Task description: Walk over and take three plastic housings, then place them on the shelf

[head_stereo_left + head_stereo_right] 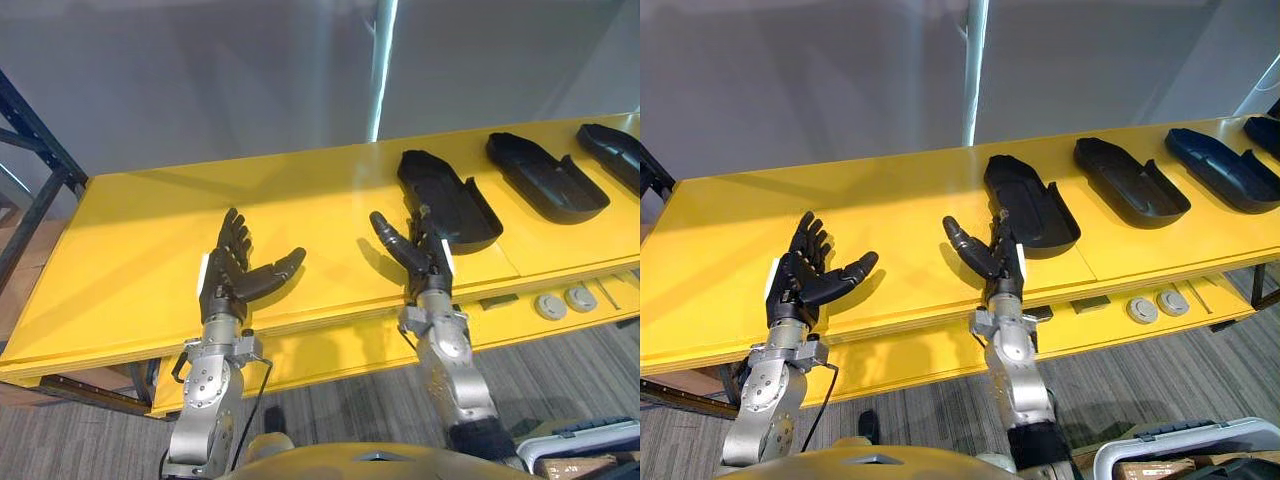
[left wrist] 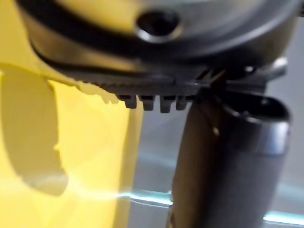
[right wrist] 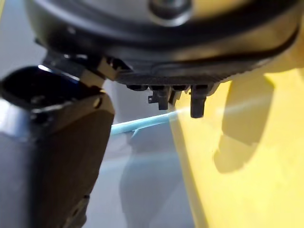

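Yellow table (image 1: 130,260) — plastic housings (image 1: 445,195) by right robot hand (image 1: 427,268), left robot hand (image 1: 228,282) apart — both splayed, empty

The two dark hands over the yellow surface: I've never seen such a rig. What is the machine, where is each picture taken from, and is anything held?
It is a humanoid robot whose silver-grey arms end in dark fingered hands. The two wide pictures come from a stereo camera on its head, looking down; the two close ones from a camera on each wrist, looking along that hand. The left hand and the right hand are open over a yellow table and hold nothing. Black plastic housings lie in a row on it; the nearest housing sits at the right hand's fingertips.
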`<state>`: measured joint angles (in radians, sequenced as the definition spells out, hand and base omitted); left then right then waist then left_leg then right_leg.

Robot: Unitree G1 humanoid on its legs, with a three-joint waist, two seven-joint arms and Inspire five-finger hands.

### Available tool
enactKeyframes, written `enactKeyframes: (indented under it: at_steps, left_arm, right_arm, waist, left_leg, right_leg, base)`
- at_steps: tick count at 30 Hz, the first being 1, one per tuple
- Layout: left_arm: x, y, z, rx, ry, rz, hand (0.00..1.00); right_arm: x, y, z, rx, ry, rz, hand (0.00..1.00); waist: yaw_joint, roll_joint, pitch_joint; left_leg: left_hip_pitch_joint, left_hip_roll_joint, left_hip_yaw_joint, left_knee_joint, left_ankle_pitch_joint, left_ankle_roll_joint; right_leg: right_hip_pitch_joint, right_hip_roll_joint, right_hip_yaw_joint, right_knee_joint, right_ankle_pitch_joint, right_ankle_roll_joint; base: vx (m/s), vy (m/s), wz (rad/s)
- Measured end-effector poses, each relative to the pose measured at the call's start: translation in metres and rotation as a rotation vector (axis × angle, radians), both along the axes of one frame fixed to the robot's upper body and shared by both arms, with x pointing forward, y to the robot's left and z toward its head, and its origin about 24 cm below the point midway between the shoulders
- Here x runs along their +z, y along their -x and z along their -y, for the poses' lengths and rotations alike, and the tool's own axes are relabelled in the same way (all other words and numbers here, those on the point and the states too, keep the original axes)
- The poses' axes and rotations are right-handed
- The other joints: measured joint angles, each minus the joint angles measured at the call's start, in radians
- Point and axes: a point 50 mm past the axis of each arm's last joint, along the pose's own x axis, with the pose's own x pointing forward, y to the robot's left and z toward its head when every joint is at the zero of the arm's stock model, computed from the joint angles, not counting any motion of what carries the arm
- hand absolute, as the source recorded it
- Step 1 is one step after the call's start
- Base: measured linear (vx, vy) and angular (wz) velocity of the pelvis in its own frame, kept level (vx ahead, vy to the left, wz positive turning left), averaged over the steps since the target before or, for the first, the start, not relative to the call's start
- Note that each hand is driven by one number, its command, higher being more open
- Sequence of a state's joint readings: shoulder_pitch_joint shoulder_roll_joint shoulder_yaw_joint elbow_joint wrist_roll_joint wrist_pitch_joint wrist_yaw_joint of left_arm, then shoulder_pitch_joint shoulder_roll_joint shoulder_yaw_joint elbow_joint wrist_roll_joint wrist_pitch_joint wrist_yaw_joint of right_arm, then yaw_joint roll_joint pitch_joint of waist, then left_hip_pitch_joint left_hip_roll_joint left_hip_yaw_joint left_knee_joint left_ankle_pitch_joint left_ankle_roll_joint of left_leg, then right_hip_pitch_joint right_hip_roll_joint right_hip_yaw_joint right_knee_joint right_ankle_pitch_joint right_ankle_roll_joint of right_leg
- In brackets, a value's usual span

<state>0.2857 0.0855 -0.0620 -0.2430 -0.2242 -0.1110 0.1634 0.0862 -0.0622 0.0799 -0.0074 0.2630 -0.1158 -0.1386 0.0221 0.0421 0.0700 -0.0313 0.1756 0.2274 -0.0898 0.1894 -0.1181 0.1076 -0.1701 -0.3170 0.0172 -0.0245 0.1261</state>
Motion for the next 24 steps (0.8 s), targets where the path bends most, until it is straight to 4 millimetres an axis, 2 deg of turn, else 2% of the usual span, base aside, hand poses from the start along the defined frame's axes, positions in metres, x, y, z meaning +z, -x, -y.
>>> enactKeyframes:
  at_steps: [2, 4, 7, 8, 10, 12, 14, 19, 20, 24]
  left_arm:
    - [0.002, 0.0, -0.005, 0.023, -0.006, 0.009, 1.0]
    - [0.004, 0.001, -0.013, 0.058, -0.015, 0.017, 1.0]
    - [0.007, 0.002, -0.019, 0.084, -0.022, 0.027, 1.0]
    - [0.009, 0.002, -0.019, 0.086, -0.022, 0.034, 1.0]
    - [0.01, 0.002, -0.019, 0.09, -0.021, 0.038, 1.0]
    - [0.009, 0.002, -0.019, 0.091, -0.02, 0.036, 1.0]
    - [0.009, 0.004, -0.018, 0.093, -0.012, 0.035, 1.0]
    - [0.007, 0.01, -0.019, 0.098, -0.014, 0.021, 1.0]
    - [0.007, 0.01, -0.019, 0.098, -0.014, 0.021, 1.0]
    - [0.007, 0.01, -0.019, 0.103, -0.014, 0.02, 1.0]
  right_arm:
    - [0.006, 0.007, 0.012, 0.007, -0.023, 0.031, 1.0]
    - [0.022, 0.014, 0.034, -0.025, -0.022, 0.105, 1.0]
    - [0.043, 0.02, 0.054, -0.097, 0.015, 0.207, 1.0]
    - [0.053, 0.026, 0.064, -0.158, 0.05, 0.258, 0.0]
    - [0.062, 0.034, 0.078, -0.237, 0.09, 0.308, 0.0]
    - [0.062, 0.041, 0.088, -0.298, 0.106, 0.312, 0.0]
    - [0.049, 0.059, 0.098, -0.344, 0.15, 0.232, 0.0]
    - [0.034, 0.075, 0.099, -0.304, 0.179, 0.15, 0.0]
    - [0.033, 0.075, 0.098, -0.298, 0.18, 0.146, 1.0]
    - [0.026, 0.075, 0.103, -0.343, 0.171, 0.11, 1.0]
  waist:
    - [-0.003, 0.0, 0.0]
    - [-0.015, 0.0, 0.0]
    - [-0.031, -0.001, 0.0]
    - [-0.031, -0.001, 0.0]
    - [-0.037, -0.002, 0.001]
    - [-0.057, -0.003, 0.001]
    - [-0.07, -0.003, 0.001]
    - [-0.087, -0.002, 0.001]
    - [-0.089, -0.002, 0.001]
    - [-0.087, -0.005, 0.003]
  left_leg:
    - [0.001, 0.001, 0.006, 0.0, 0.0, 0.0]
    - [0.003, 0.001, 0.012, 0.0, -0.001, -0.002]
    - [0.004, 0.004, 0.02, 0.0, -0.003, -0.004]
    - [0.004, 0.006, 0.028, 0.0, -0.004, -0.004]
    - [0.004, 0.008, 0.039, 0.0, -0.007, -0.005]
    - [0.006, 0.009, 0.043, 0.0, -0.011, -0.004]
    - [0.005, 0.01, 0.056, 0.0, -0.014, -0.004]
    - [0.01, 0.01, 0.071, 0.0, -0.017, -0.007]
    - [0.011, 0.01, 0.071, 0.0, -0.017, -0.007]
    - [0.013, 0.011, 0.071, 0.0, -0.017, -0.007]
  right_leg:
    - [0.0, 0.0, 0.006, 0.001, 0.005, 0.007]
    - [-0.002, 0.0, 0.016, 0.001, 0.006, 0.009]
    - [-0.007, 0.001, 0.024, 0.002, 0.006, 0.009]
    - [-0.018, 0.002, 0.031, 0.003, 0.005, 0.008]
    - [-0.02, 0.003, 0.045, 0.003, 0.002, 0.003]
    - [-0.023, 0.003, 0.049, 0.003, 0.003, 0.003]
    - [-0.033, 0.003, 0.058, 0.004, 0.003, 0.004]
    - [-0.039, 0.002, 0.074, 0.005, 0.006, 0.01]
    - [-0.039, 0.002, 0.074, 0.008, 0.006, 0.01]
    - [-0.039, 0.001, 0.075, 0.016, 0.005, 0.008]
  base:
    - [0.0, 0.0, -0.08]
    - [0.0, -0.005, -0.08]
    - [-0.01, -0.011, -0.09]
    - [-0.03, -0.011, -0.18]
    - [0.0, -0.009, -0.16]
    - [0.01, -0.01, -0.09]
    - [0.01, -0.008, -0.14]
    - [0.03, -0.01, -0.1]
    - [0.0, 0.0, 0.0]
    - [0.0, 0.0, 0.0]
